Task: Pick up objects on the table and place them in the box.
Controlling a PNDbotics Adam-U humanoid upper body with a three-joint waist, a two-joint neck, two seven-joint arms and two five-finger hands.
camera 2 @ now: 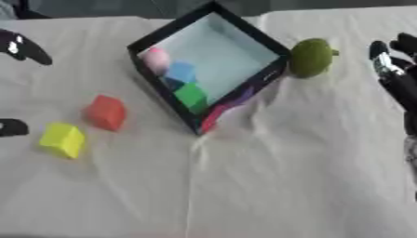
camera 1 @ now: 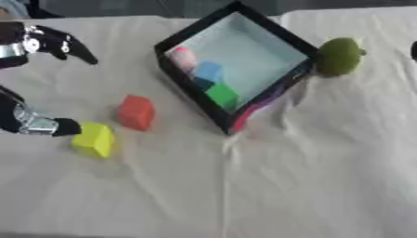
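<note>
The box (camera 1: 281,35) sits tilted on the counter (camera 1: 309,176), holding a pink ball and blue and green blocks. The left hand (camera 1: 36,124) spreads wide, one fingertip near the yellow block (camera 1: 94,139) beside the red block (camera 1: 136,112). The right hand (camera 2: 397,76) seems relaxed near the green fruit (camera 2: 311,57).

My black box (camera 1: 269,95) sits askew, holding a pink (camera 1: 184,56) ball and blue (camera 1: 209,71) and green (camera 1: 221,94) blocks. A red block (camera 1: 136,112) and yellow block (camera 1: 94,139) lie left of it; a green fruit (camera 1: 339,56) touches its right corner.
</note>
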